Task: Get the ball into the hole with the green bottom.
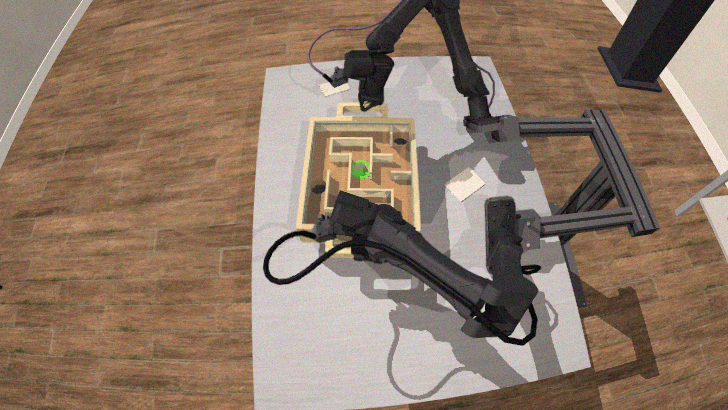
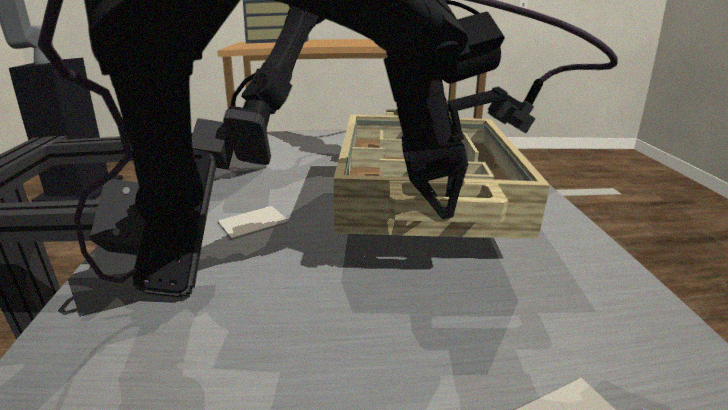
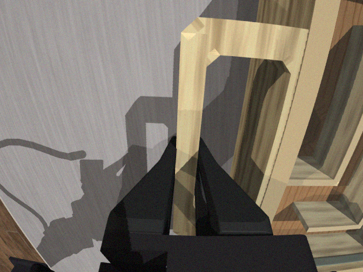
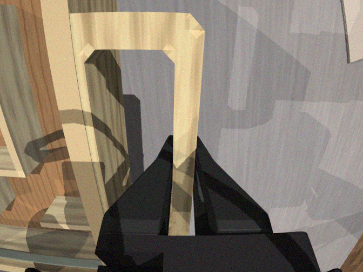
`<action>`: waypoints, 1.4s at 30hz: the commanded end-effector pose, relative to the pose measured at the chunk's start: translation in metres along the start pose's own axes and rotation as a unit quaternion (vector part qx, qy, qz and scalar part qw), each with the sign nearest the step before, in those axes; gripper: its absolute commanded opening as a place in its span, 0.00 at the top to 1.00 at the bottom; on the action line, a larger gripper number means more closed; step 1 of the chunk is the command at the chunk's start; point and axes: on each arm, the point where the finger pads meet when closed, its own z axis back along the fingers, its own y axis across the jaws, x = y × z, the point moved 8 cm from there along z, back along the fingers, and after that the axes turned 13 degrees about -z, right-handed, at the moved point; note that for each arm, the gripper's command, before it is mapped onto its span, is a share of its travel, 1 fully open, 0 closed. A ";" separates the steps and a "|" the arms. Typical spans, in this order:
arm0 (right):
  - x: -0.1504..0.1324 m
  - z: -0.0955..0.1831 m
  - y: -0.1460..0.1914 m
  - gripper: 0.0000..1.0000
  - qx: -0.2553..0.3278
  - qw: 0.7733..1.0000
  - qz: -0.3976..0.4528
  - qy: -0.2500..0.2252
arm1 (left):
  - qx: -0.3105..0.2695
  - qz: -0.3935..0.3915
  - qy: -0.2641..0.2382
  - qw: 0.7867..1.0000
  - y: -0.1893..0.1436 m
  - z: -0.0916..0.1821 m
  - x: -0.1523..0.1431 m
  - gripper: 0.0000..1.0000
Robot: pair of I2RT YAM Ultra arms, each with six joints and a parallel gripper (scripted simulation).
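The walled maze board [image 1: 307, 173] [image 2: 519, 208] is held above the table, roughly level. The green-bottomed hole [image 1: 362, 173] is near its middle. Dark holes show at the upper right [image 1: 399, 141] and lower left [image 1: 318, 188]. The ball is not visible in any view; the left arm hides the board's lower part in the top view. My left gripper [image 3: 186, 142] is shut on the board's near-side handle [image 1: 338, 253] [image 3: 190, 87]. My right gripper [image 4: 183, 142] [image 2: 445, 213] [image 1: 367, 105] is shut on the opposite handle [image 4: 189, 87] [image 1: 351, 105].
A pale card [image 1: 471, 185] [image 2: 252, 219] lies on the table between the board and the arm bases. Another card [image 1: 331, 89] [image 2: 570, 399] [image 4: 354, 29] lies beyond the right handle. Metal frame bars [image 1: 555, 125] stand at the base side. The board casts a shadow beneath it.
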 end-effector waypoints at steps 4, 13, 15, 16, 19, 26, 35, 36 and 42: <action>0.018 0.035 0.007 1.00 0.023 0.997 -0.017 -0.074 | -0.008 0.007 -0.064 0.998 0.006 0.017 0.006 1.00; 0.005 0.032 0.009 1.00 0.020 0.996 -0.002 -0.087 | -0.004 0.008 -0.084 0.996 0.005 0.016 0.002 1.00; 0.003 0.028 0.010 1.00 0.035 0.996 0.004 -0.081 | 0.014 0.020 -0.083 0.996 0.012 0.025 0.009 1.00; 0.016 0.035 0.007 1.00 0.033 0.996 -0.013 -0.087 | 0.010 0.023 -0.084 0.996 0.014 0.026 0.011 1.00; 0.018 0.032 0.006 1.00 0.045 0.997 -0.012 -0.065 | 0.012 -0.005 -0.033 0.999 0.001 0.017 0.006 1.00; 0.023 0.024 0.002 1.00 0.058 0.997 -0.020 -0.048 | 0.026 -0.010 -0.014 1.000 0.000 0.025 0.011 1.00; 0.027 0.033 0.004 1.00 0.034 0.996 -0.028 -0.078 | 0.008 -0.001 -0.058 0.998 0.002 0.021 0.008 1.00; 0.025 0.036 0.003 1.00 0.023 0.996 -0.033 -0.080 | -0.009 0.001 -0.071 0.997 0.001 0.019 0.010 1.00; 0.012 0.030 0.012 1.00 -0.001 0.998 0.000 -0.056 | -0.020 0.005 -0.067 0.998 0.005 0.016 0.007 1.00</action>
